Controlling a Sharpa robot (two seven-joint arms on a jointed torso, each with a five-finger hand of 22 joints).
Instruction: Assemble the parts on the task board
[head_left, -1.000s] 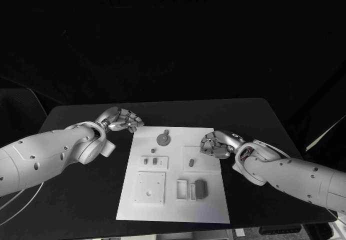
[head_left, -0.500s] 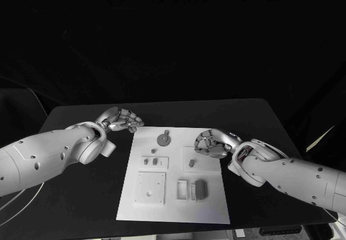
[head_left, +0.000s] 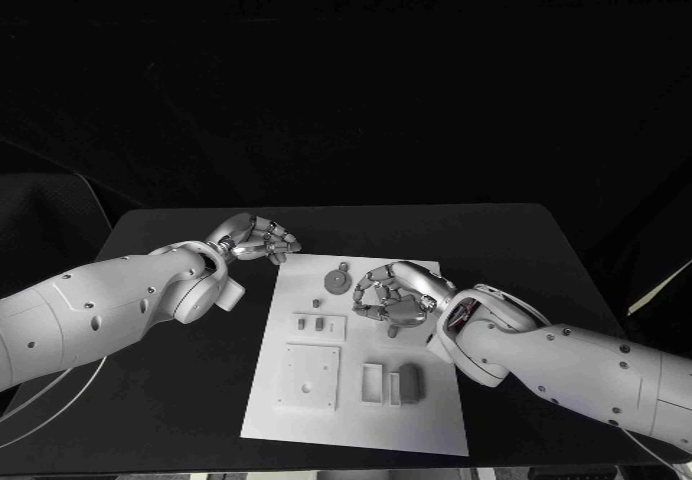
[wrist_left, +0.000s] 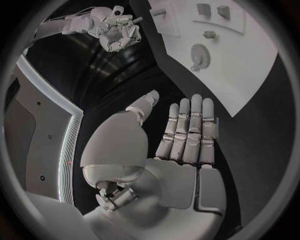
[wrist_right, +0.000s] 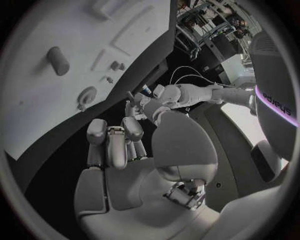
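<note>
One task board (head_left: 433, 420) lies on one worktop (head_left: 173, 400). About seven small grey parts show on it, among them one round disc part (head_left: 339, 279). Two hands: left hand (head_left: 260, 238), right hand (head_left: 392, 295).

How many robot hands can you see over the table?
2. The left hand is at the far left corner of the white task board, over the black table. The right hand is over the board's middle, near its right side. Both hold nothing.
</note>
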